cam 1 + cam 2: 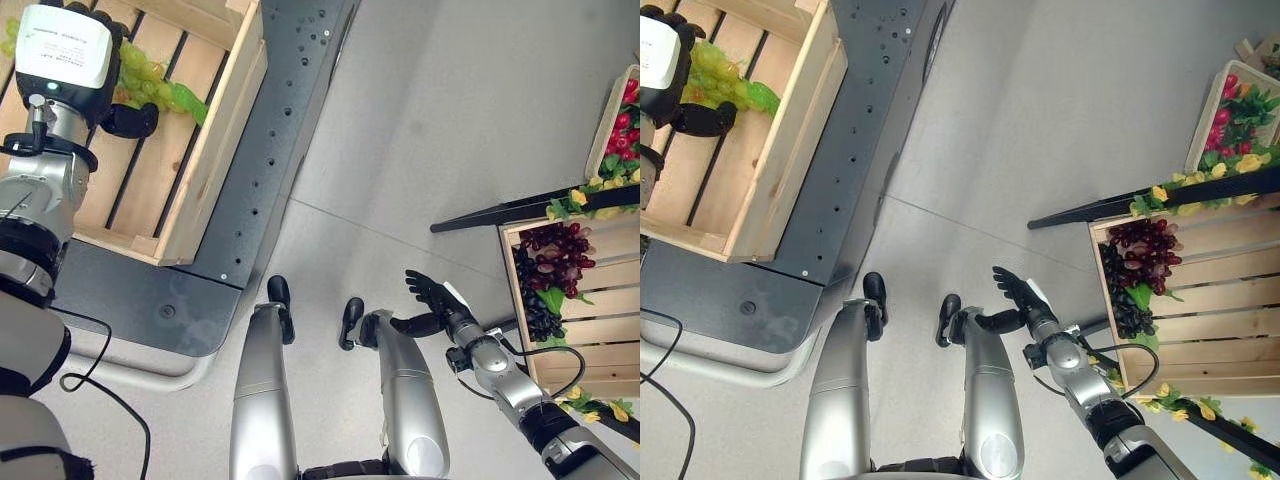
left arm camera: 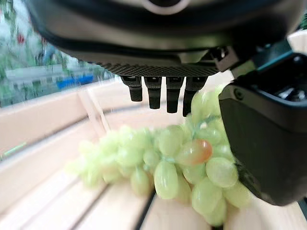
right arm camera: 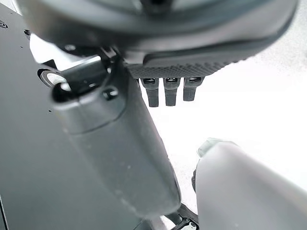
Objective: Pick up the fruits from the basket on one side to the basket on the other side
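**Green grapes in the left crate**

Left eye view: the left hand (image 1: 118,112) is seen over a wooden crate (image 1: 205,150), beside green grapes (image 1: 160,88). The right hand (image 1: 432,297) is held open, empty, near a crate of dark grapes (image 1: 548,270).

Left wrist view: fingers (image 2: 154,92) are seen extended above the grapes lying on the slats, nothing gripped.

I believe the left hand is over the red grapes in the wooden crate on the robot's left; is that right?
Not quite: the left wrist view shows green grapes, not red, below the left hand. They lie in the wooden crate on the robot's left.
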`<state>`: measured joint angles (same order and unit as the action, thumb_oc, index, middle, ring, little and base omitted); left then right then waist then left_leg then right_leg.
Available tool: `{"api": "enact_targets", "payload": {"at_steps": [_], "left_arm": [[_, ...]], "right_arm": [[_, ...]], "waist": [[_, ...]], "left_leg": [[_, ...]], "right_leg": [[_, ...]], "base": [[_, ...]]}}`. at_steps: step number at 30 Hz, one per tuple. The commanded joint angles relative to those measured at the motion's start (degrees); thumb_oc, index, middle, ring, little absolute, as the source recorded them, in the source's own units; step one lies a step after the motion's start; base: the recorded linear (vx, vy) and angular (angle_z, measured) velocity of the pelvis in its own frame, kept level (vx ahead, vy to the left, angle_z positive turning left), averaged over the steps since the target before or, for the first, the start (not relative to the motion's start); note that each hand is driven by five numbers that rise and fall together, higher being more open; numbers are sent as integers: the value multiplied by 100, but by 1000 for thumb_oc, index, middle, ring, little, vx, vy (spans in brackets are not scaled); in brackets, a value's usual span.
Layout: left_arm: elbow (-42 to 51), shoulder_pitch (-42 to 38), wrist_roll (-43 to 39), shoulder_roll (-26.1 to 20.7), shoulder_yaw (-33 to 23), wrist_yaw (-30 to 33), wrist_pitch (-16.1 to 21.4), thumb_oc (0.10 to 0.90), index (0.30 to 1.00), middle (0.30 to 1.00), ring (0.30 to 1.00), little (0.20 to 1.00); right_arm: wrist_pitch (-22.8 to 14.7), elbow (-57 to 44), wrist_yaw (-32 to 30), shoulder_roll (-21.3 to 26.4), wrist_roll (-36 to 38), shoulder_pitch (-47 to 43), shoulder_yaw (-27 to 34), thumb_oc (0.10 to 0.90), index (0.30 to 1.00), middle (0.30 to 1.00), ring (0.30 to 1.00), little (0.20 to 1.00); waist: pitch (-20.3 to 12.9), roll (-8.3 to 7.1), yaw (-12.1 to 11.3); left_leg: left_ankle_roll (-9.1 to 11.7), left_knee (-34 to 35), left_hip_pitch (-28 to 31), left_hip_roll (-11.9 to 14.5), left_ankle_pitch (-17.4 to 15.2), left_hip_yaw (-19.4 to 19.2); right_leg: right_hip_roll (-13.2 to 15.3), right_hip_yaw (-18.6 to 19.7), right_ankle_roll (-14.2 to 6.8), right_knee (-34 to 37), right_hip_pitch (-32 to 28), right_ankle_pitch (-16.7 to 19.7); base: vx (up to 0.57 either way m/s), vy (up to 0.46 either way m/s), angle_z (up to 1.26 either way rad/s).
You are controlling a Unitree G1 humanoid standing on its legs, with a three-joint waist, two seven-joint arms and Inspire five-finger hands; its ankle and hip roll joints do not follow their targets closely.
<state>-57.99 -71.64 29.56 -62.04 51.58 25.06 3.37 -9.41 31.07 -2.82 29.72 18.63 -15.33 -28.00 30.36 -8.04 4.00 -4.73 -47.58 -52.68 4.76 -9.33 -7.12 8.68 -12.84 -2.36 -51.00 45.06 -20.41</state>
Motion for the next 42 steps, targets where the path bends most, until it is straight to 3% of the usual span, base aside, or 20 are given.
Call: {"api": "enact_targets", "payload": {"at_steps": [1, 5, 11, 17, 19, 30, 34, 36, 38, 40, 42], "left_arm": [[-240, -931, -380, -310, 84, -303, -126, 800, 900, 900, 900, 900], [-408, -818, -709, -286, -1, -1187, -503, 800, 900, 900, 900, 900], [-789, -570, -828, -195, -367, -2723, -1460, 800, 900, 900, 900, 900], [-1097, -723, -261, -137, -194, -3282, -1463, 800, 900, 900, 900, 900], [-1140, -728, -10, -135, -105, -3297, -1400, 400, 300, 300, 300, 300], [-1017, -840, 475, -272, 262, -2657, -1495, 400, 300, 300, 300, 300], [-882, -706, -35, -291, 130, -1942, -1467, 400, 300, 300, 300, 300], [-797, -607, -661, -265, -133, -1445, -1398, 400, 300, 300, 300, 300], [-778, -571, -828, -260, -211, -1322, -1340, 400, 300, 300, 300, 300], [-614, -331, -1698, -227, -789, -743, -975, 400, 300, 300, 300, 300], [-556, -230, -2039, -205, -1032, -570, -842, 400, 300, 300, 300, 300]], "right_arm": [[-321, -445, -52, 355, 98, 272, 319, 800, 900, 900, 900, 900], [-270, -510, -97, 387, 97, 296, 320, 800, 900, 900, 900, 900], [-218, -678, -98, 459, 91, 282, 322, 800, 900, 900, 900, 900], [-235, -665, -131, 493, 144, 205, 300, 800, 900, 900, 900, 900], [-237, -655, -123, 504, 162, 178, 294, 800, 900, 900, 900, 900], [-370, -621, -177, 533, 240, 205, 236, 800, 900, 900, 900, 900], [-405, -597, -165, 511, 230, 222, 250, 800, 900, 900, 900, 900], [-455, -578, -189, 462, 236, 254, 264, 800, 900, 900, 900, 900], [-467, -574, -190, 448, 231, 262, 269, 800, 900, 900, 900, 900], [-471, -625, -221, 361, 225, 323, 291, 800, 900, 900, 900, 900], [-495, -646, -227, 321, 214, 349, 293, 800, 900, 900, 900, 900]], "waist": [[-56, 123, -14], [-56, 109, -3], [-56, 124, 31], [-56, 145, 71], [-56, 146, 74], [-56, 220, 42], [-56, 261, 19], [-56, 267, 1], [-56, 270, -1], [-56, 287, -29], [-56, 296, -28]], "left_leg": [[-89, 601, 973, -151, -906, -367], [-87, 629, 949, -160, -897, -359], [-66, 665, 939, -154, -868, -375], [-57, 713, 997, -143, -845, -401], [-47, 732, 1012, -143, -834, -397], [-43, 701, 1108, -162, -845, -407], [-39, 690, 1179, -193, -844, -397], [-38, 710, 1252, -209, -838, -391], [-39, 709, 1264, -212, -839, -390], [-47, 774, 1429, -238, -844, -390], [-54, 809, 1516, -242, -852, -395]], "right_leg": [[-187, -24, -124, 592, -124, 858], [-193, -36, -135, 621, -105, 881], [-173, -52, -119, 652, -96, 857], [-170, -45, -84, 683, -139, 824], [-173, -52, -70, 705, -158, 821], [-158, -67, -1, 681, -255, 736], [-150, -63, 33, 653, -326, 679], [-149, -61, 42, 640, -389, 657], [-147, -61, 44, 633, -399, 652], [-143, -48, 32, 640, -522, 652], [-143, -34, 22, 650, -582, 655]], "base": [[0, 0, 0], [0, -3, -1], [0, 0, 0], [0, 0, 0], [0, 0, 0], [0, 0, 0], [0, 0, 0], [-14, -41, 1], [-13, -38, 2], [-20, -62, 0], [-9, -26, 0]]}}
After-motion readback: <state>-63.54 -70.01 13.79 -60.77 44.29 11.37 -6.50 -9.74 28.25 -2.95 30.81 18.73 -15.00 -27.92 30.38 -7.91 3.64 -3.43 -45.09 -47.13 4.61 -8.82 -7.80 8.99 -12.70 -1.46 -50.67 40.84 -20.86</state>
